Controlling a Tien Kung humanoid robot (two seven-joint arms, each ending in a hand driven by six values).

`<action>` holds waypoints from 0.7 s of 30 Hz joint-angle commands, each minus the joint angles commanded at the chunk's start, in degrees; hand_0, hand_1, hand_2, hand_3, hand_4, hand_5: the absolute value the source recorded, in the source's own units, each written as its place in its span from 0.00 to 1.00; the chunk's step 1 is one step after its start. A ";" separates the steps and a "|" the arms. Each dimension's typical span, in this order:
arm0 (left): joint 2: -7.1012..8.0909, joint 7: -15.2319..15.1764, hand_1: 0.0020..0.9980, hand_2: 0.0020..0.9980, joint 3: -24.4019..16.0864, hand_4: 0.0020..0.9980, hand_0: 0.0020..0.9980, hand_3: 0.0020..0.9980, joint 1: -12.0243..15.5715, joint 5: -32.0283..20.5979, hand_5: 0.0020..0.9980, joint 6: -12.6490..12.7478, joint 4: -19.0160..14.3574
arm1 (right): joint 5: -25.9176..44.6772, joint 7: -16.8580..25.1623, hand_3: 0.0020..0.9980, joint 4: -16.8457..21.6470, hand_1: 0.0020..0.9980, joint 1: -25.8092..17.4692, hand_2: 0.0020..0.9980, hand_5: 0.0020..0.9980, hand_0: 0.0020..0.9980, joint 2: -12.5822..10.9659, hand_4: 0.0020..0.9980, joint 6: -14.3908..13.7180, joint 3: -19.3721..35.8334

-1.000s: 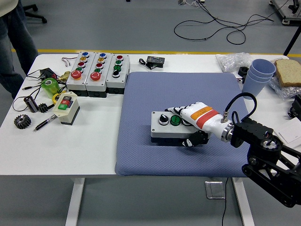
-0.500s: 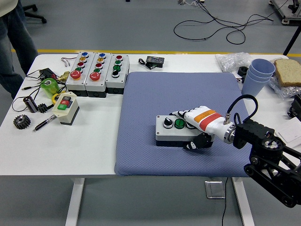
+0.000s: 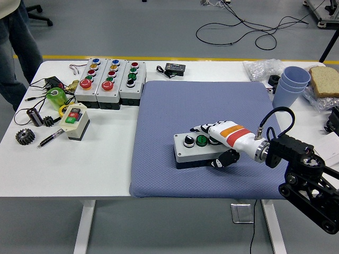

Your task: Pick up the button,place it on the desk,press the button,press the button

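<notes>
The right hand [image 3: 214,144], white-gloved with an orange band, grips the grey rectangular button box [image 3: 195,150] from its 3 o'clock end; the box lies on the blue padded mat [image 3: 159,111] covering the white surface [image 3: 63,169].

White table [image 3: 106,174] under blue mat [image 3: 159,106], button boxes [image 3: 108,82]
</notes>
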 joint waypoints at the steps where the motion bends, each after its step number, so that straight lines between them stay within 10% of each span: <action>1: 0.00 -0.03 0.64 0.70 0.04 0.45 0.61 0.56 0.01 -0.12 0.80 0.02 0.00 | 0.29 -0.03 1.00 0.33 0.87 -0.09 0.96 0.18 0.92 -0.08 0.95 0.02 0.14; 6: 0.00 -0.06 0.64 0.70 -0.07 0.45 0.61 0.56 -0.12 -0.10 0.80 0.05 0.00 | 1.03 -0.26 1.00 2.88 0.87 -0.65 0.96 0.18 0.92 -0.61 0.95 -0.86 0.92; 12: 0.00 -0.32 0.64 0.70 0.18 0.45 0.61 0.56 -0.11 -0.72 0.80 0.31 0.00 | 0.59 -1.63 1.00 10.74 0.86 -4.51 0.94 0.19 0.91 -3.63 0.96 -8.77 6.09; 13: 0.00 -0.36 0.65 0.70 0.19 0.44 0.61 0.56 -0.15 -0.80 0.79 0.33 0.00 | 0.30 -2.10 0.87 11.94 0.46 -5.36 0.64 0.19 0.59 -4.58 0.90 -10.42 7.21; 18: 0.00 -0.33 0.65 0.70 -0.02 0.44 0.61 0.56 -0.23 -0.55 0.79 0.27 0.00 | 0.67 -2.02 0.87 14.91 0.46 -7.74 0.64 0.19 0.59 -7.69 0.90 -15.88 11.07; 19: 0.00 -0.32 0.64 0.70 -0.03 0.43 0.61 0.56 -0.22 -0.54 0.78 0.26 0.00 | 0.88 -2.01 0.65 15.09 0.00 -7.97 0.28 0.32 0.10 -8.02 0.83 -15.95 11.31; 21: 0.00 -0.30 0.64 0.70 -0.03 0.43 0.61 0.56 -0.22 -0.54 0.78 0.25 0.00 | 0.66 -2.61 0.65 15.32 0.00 -8.75 0.28 0.32 0.10 -8.92 0.83 -15.12 11.64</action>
